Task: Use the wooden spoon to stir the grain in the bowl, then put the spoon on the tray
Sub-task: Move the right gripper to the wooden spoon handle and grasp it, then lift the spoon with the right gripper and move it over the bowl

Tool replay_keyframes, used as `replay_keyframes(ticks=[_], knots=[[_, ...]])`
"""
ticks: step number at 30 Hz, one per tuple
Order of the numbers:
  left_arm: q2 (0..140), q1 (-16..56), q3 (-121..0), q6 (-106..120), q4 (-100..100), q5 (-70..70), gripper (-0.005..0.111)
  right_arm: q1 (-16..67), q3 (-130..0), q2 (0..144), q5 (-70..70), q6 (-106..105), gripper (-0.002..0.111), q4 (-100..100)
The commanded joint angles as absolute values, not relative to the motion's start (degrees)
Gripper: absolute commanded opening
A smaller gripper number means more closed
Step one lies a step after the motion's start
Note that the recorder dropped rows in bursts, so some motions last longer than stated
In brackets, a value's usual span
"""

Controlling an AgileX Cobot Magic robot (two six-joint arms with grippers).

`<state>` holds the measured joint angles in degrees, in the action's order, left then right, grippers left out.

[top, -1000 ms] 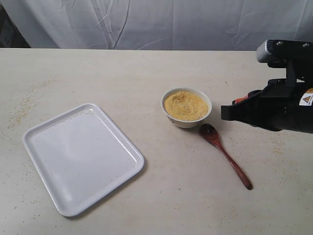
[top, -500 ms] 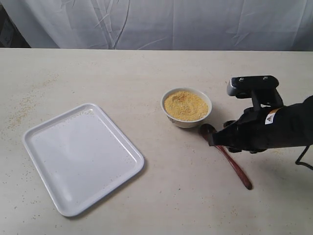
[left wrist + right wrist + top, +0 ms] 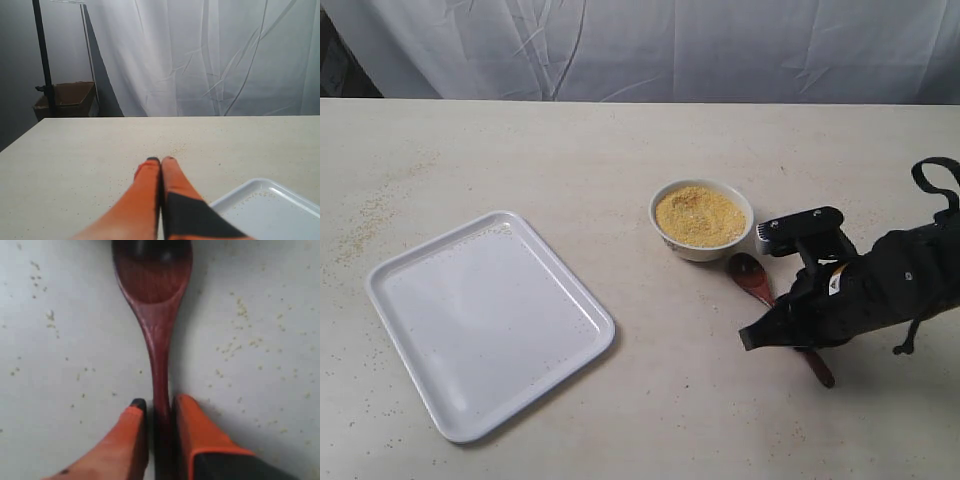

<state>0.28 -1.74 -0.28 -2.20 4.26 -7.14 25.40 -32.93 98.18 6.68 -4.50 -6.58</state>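
Your right gripper [image 3: 157,407] sits low on the table [image 3: 670,420], jaws closing on the spoon's handle from both sides, the spoon lying flat. Past it, the spoon's head rests just beside the bowl [image 3: 701,247] of grain [image 3: 699,215]. The tray [image 3: 480,310] lies well apart, leftward. Your left gripper [image 3: 161,161], jaws pressed together, hangs near a tray corner.

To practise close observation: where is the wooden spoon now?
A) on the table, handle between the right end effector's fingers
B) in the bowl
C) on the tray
A: the wooden spoon lies on the table beside the bowl, its handle between the fingers of the right end effector.
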Motion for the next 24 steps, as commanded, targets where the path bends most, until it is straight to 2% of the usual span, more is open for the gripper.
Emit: replay_keyframes(ticks=[1, 6, 8, 10, 24], knots=[[0.0, -1.5, 0.0, -2.3, 4.1, -7.2, 0.0, 25.4, -32.9, 100.4, 7.1, -4.9, 0.019, -5.8], [0.0, -1.5, 0.0, -2.3, 4.1, -7.2, 0.0, 25.4, -32.9, 100.4, 8.2, -4.9, 0.018, -4.9], [0.0, -1.5, 0.0, -2.5, 4.1, -7.2, 0.0, 25.4, -33.0, 100.4, 8.7, -4.9, 0.012, -4.3], [0.0, -1.5, 0.0, -2.5, 4.1, -7.2, 0.0, 25.4, -33.0, 100.4, 8.9, -4.9, -0.001, -4.1], [0.0, -1.5, 0.0, -2.3, 4.1, -7.2, 0.0, 25.4, -33.8, 85.9, 19.8, -4.3, -0.001, -3.5]])
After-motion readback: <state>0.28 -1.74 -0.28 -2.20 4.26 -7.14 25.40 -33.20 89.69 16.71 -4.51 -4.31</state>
